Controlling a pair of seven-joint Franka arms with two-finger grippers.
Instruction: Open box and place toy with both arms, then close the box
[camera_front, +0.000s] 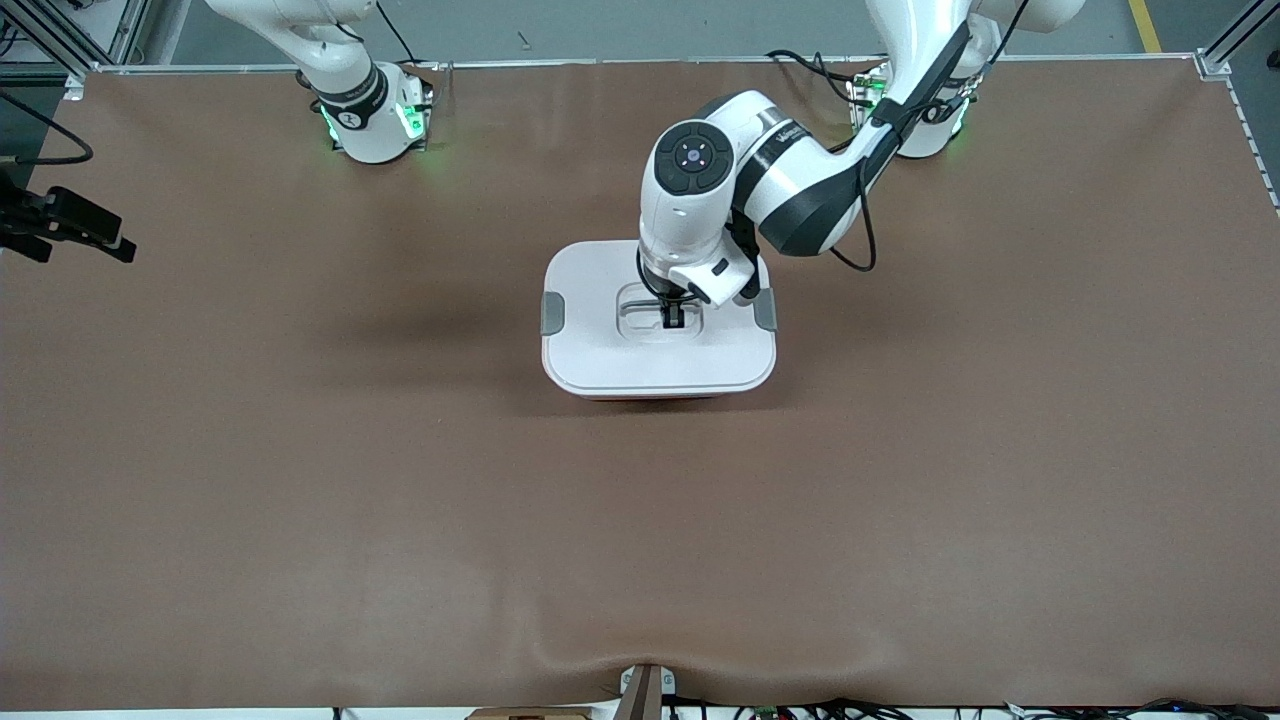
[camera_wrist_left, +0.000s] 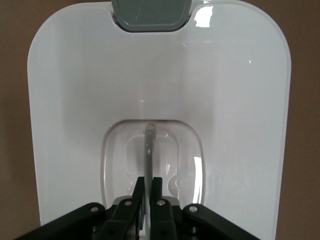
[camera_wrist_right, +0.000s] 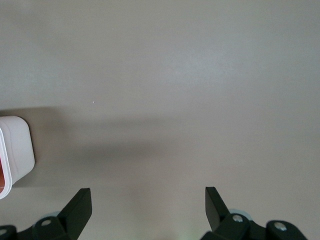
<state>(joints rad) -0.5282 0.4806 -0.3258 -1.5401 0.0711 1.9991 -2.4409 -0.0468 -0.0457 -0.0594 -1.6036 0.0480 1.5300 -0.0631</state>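
Observation:
The box (camera_front: 600, 350) stands in the middle of the table with its white lid held off above it and a grey clip (camera_front: 552, 313) at each end of the lid. My left gripper (camera_front: 673, 318) reaches down into the recessed top and is shut on the lid's thin grey handle (camera_wrist_left: 149, 150). In the left wrist view the fingers (camera_wrist_left: 158, 187) pinch the handle, and one clip (camera_wrist_left: 150, 12) shows at the lid's edge. My right gripper (camera_wrist_right: 148, 200) is open and empty over bare table, with a corner of the box (camera_wrist_right: 17, 145) at the edge of its view. The toy is out of view.
The brown mat (camera_front: 900, 480) covers the whole table. A black device (camera_front: 70, 225) with a cable juts in at the right arm's end. The mat is smooth at the edge nearest the front camera (camera_front: 640, 665).

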